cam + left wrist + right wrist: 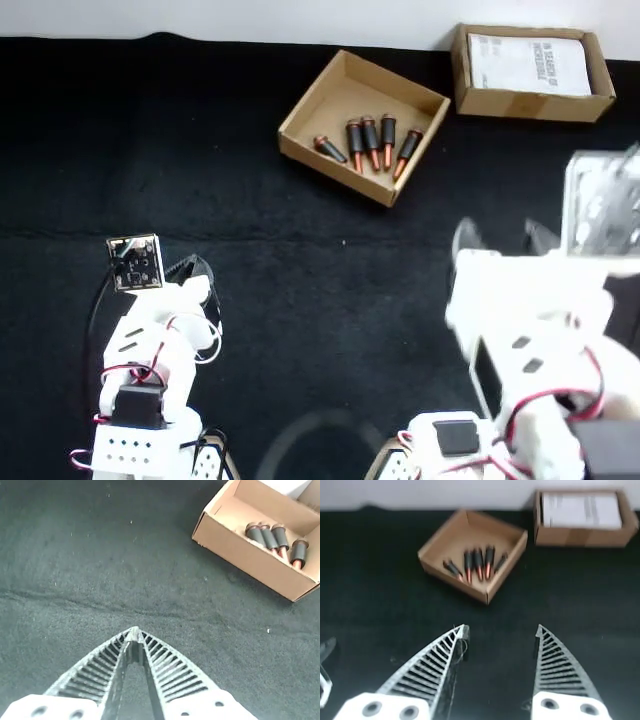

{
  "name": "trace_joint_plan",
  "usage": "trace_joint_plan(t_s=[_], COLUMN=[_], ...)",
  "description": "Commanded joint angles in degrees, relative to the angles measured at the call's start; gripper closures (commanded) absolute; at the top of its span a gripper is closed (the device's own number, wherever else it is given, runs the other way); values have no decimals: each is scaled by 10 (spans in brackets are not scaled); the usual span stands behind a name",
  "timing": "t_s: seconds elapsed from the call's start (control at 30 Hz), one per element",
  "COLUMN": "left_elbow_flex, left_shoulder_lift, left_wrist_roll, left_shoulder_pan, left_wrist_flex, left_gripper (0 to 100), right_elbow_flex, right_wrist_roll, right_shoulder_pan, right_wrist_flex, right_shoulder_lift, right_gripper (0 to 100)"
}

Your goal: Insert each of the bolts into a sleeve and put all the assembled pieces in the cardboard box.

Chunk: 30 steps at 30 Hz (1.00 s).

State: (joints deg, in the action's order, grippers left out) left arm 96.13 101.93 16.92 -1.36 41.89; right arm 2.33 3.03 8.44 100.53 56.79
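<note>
Tabletop (250,300) covered in black cloth, wrinkle line across the middle. Right arm (530,330) white, at the near right edge; left arm (150,360) white, near left, well apart from it. Right gripper (502,627) spread wide, nothing between the fingers, hovering over bare cloth and pointing toward the cardboard box (335,100). Left gripper (134,630) pressed together at the tips, holding nothing, over bare cloth. Cardboard box open-topped, turned at an angle, at the far centre of the table. Second box (520,103) just beside it at the far right, with a printed sheet (528,62) inside. Five assembled pieces (371,140) lie in the cardboard box, dark sleeves with copper bolt ends sticking out, side by side across its near part.
</note>
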Motion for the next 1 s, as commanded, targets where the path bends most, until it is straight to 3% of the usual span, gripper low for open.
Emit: trace_joint_plan(t_s=[0.0,0.2,0.5,0.8,0.97], left_elbow_flex=[10,10,10,10,10], left_shoulder_lift=[15,16,16,16,16], left_wrist_roll=[-1,-3,-5,-198,-228], left_shoulder_pan=[5,1,-35,-222,-234], left_wrist_flex=[38,150,207,229,265], left_gripper=[990,990,990,991,991], right_elbow_flex=[-177,-459,-800,-982,-991], right_wrist_roll=[-6,-6,-6,-45,-46], right_shoulder_pan=[0,-1,-2,-31,-36], right_wrist_flex=[-29,-152,-305,-334,-324], right_shoulder_lift=[90,240,444,473,473], right_gripper=[807,807,807,807,858])
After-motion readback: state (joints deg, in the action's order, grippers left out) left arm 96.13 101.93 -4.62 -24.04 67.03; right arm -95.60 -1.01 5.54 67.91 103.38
